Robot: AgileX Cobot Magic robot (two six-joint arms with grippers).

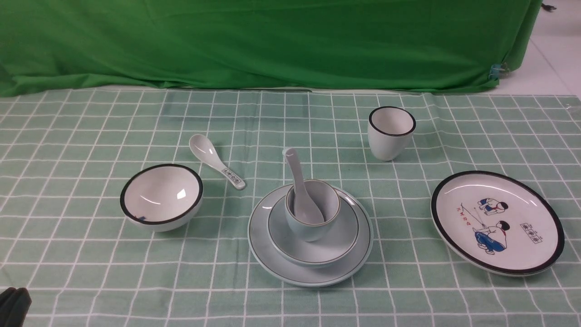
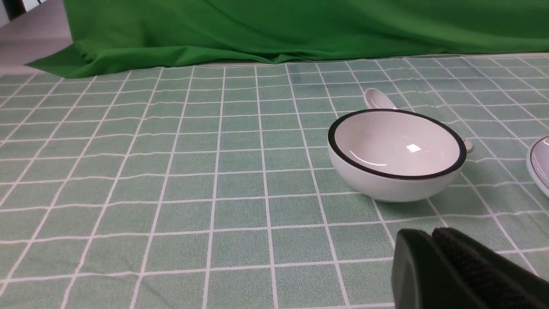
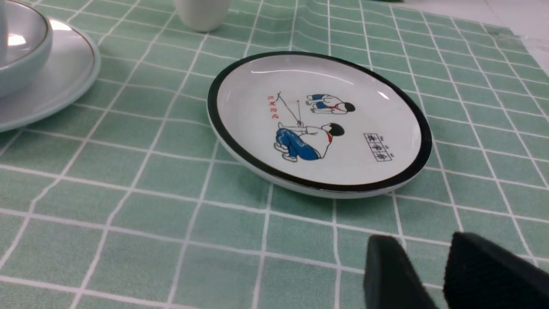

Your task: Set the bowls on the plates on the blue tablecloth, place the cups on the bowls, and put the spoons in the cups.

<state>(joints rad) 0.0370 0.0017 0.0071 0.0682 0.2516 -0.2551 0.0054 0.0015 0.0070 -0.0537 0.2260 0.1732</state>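
Observation:
On the blue tablecloth (image 1: 91, 136), the pale blue plate (image 1: 265, 252) carries the pale blue bowl (image 1: 340, 240). The pale blue cup (image 1: 308, 232) stands in it, with the plain spoon (image 1: 295, 175) upright inside. The white bowl (image 1: 161, 197), patterned spoon (image 1: 217, 162), white cup (image 1: 391, 132) and cartoon plate (image 1: 472, 190) lie apart on the cloth. My left gripper (image 2: 431, 234) is shut and empty, just short of the white bowl (image 2: 396, 150). Before the cartoon plate (image 3: 248, 111), my right gripper (image 3: 422, 242) is open and empty; the front view does not show it.
A dark green backdrop cloth (image 1: 272, 41) hangs along the table's far edge. Bare white floor (image 1: 553, 59) shows at the far right. The left gripper (image 1: 13, 305) shows at the front view's near left corner.

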